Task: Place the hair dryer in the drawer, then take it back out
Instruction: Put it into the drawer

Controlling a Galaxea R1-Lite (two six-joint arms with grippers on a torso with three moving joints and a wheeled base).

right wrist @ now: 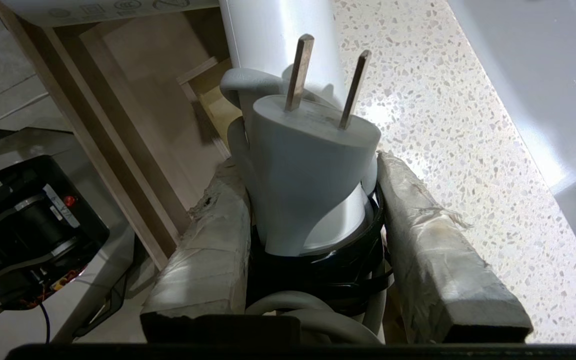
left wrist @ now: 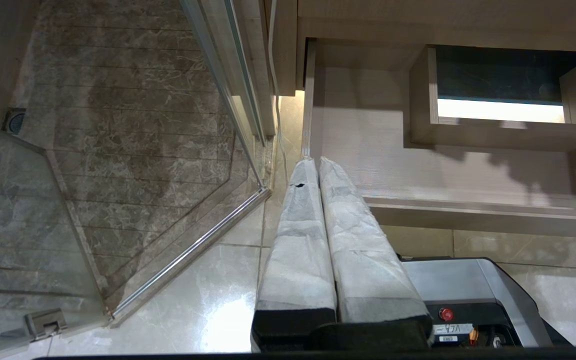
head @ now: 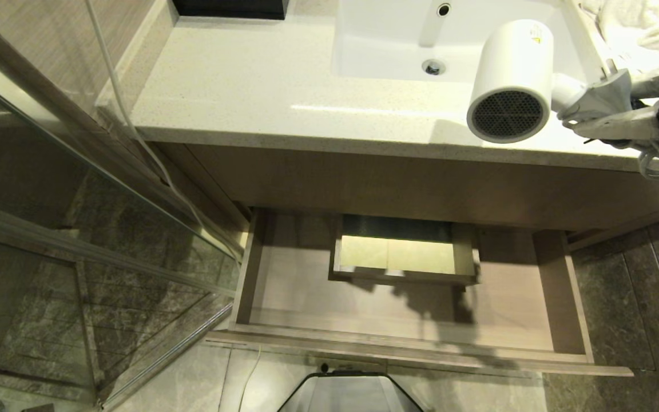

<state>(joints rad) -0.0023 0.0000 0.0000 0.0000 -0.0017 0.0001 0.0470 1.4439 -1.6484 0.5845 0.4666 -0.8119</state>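
Right wrist view only: plug (right wrist: 313, 165) between fingers (right wrist: 208, 250).

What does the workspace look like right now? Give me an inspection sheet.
Surface: speckled countertop with white sink.
Job's things: hair dryer held above the countertop edge; drawer pulled open, nothing in it.
Clutter: white cloth by the sink.
Grippers: right gripper clamps the dryer's handle, plug and cord; left gripper shut, well above the floor.
Cables: thin cable beside the cabinet.
Surroundings: glass shower door, marble floor.
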